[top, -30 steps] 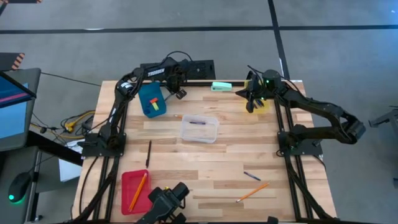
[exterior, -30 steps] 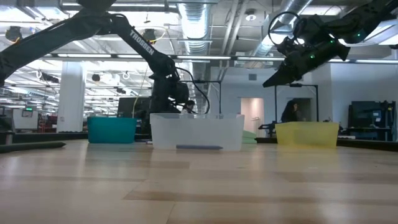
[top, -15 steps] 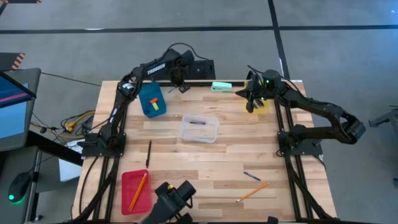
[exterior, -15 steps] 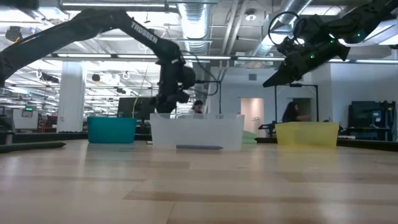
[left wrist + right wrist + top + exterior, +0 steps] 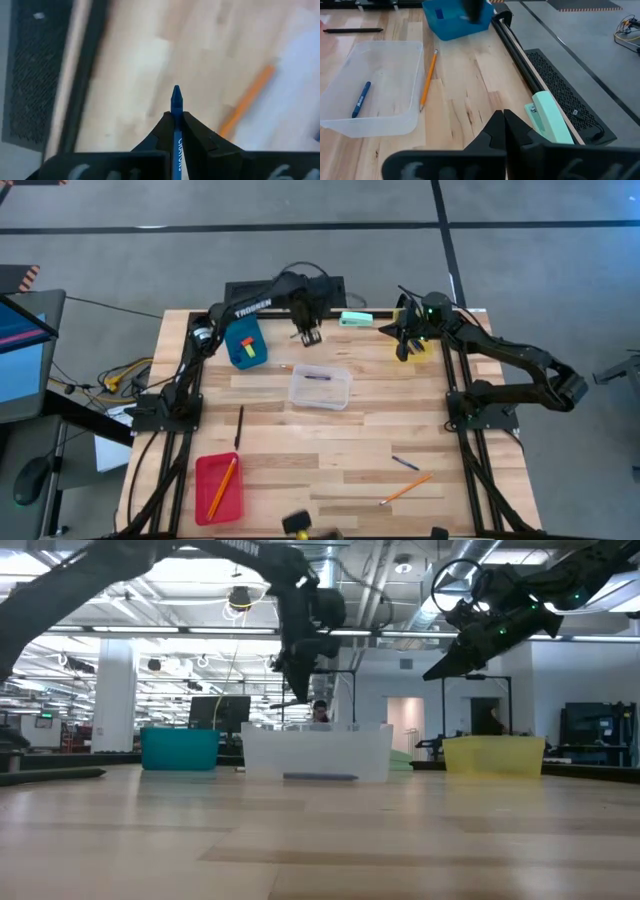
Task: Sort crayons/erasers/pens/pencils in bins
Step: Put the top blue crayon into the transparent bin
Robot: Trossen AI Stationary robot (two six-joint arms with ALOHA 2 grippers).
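Observation:
My left gripper (image 5: 306,336) hangs above the table between the blue bin (image 5: 245,342) and the clear bin (image 5: 320,387), shut on a blue crayon (image 5: 176,97). My right gripper (image 5: 403,352) hovers shut over the yellow bin (image 5: 494,755) at the far right. The blue bin holds yellow and orange-red erasers. A blue stick (image 5: 361,99) lies flat in the clear bin. One pencil leans in the red bin (image 5: 218,487). A short orange pencil (image 5: 427,80) lies on the table beside the clear bin. A blue pen (image 5: 405,463) and a pencil (image 5: 405,488) lie near the right near corner. My left gripper pinches the blue crayon between its two fingers (image 5: 192,131). The crayon runs along the fingers, and its pointed tip (image 5: 176,92) sticks out past the fingertips. The fingers point down from above, and the crayon is lifted clear of the table.
A flat mint-green object (image 5: 356,319) lies at the far edge between the arms. A thin black pen (image 5: 239,426) lies on the left half. A dark rail (image 5: 512,42) runs along the far edge. Bare wood stretches across the table's middle and near side.
My left gripper has swung from the far side of the blue bin toward the table's right, now between that bin and the clear bin, and has risen in the low view, still shut on the crayon.

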